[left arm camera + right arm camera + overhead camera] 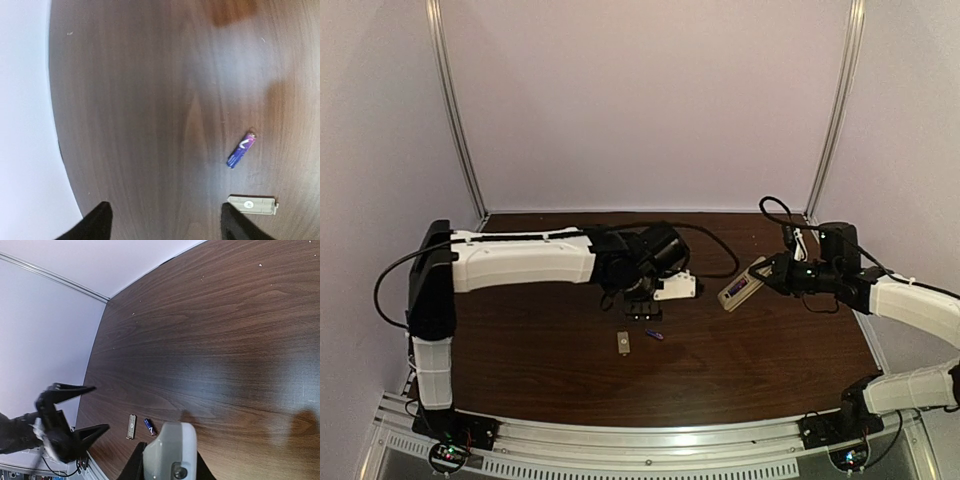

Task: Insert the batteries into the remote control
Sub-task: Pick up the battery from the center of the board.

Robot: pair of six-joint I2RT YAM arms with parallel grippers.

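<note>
While your left gripper (167,220) hangs spread above the table (150,75), one battery (241,150) lies near the cover (252,205); your right gripper (167,462) pinches the remote control (170,447), its lower end cut off; second battery not made out.

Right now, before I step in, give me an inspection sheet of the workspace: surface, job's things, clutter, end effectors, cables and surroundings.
Surface: dark wood-grain table; no spills seen.
Job's things: one purple battery lying loose on the table; remote control lifted at the right, with a purple patch on it that may be the second battery, too small to confirm.
Clutter: grey-white battery cover lying flat near the loose battery, not touching it.
End effectors: left end effector open and empty above the table; right end effector shut on the remote control.
Cables: black cable loops beside the left arm; another cable arcs above the right wrist.
Surroundings: plain pale walls, metal frame posts.
</note>
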